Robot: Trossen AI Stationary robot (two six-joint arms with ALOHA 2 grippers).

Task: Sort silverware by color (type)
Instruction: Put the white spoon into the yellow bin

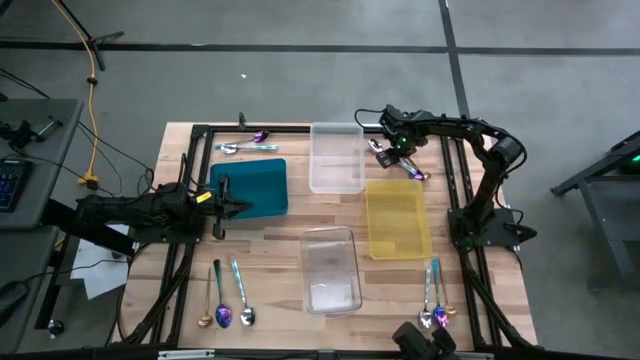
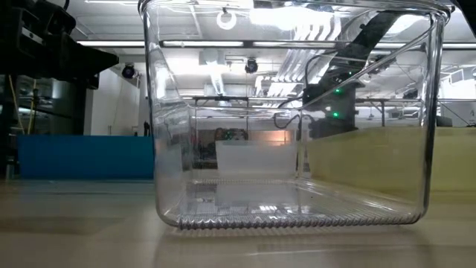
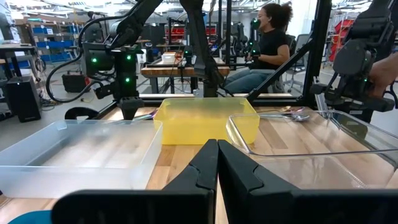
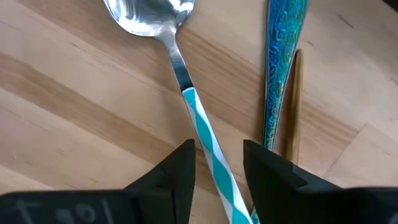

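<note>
My right gripper (image 4: pixel 217 155) points down at the table's far right (image 1: pixel 393 150), open. Its fingers stand on either side of the teal-and-white striped handle (image 4: pixel 205 130) of a silver-bowled spoon (image 4: pixel 149 15) lying flat on the wood; I see no touch. Beside that spoon lie an iridescent blue-green handle (image 4: pixel 278 68) and a gold handle (image 4: pixel 292 106). More silverware lies at the far left (image 1: pixel 245 145), near left (image 1: pixel 225 300) and near right (image 1: pixel 435 300). My left gripper (image 3: pixel 217 162) waits shut and level at the left, by the teal tray (image 1: pixel 250 187).
A frosted tray (image 1: pixel 336 157) stands at the far middle, a yellow tray (image 1: pixel 397 218) to its right and a clear tray (image 1: pixel 330 270) at the near middle. Black frame bars run along the table's sides. A person (image 3: pixel 267 37) sits beyond the table.
</note>
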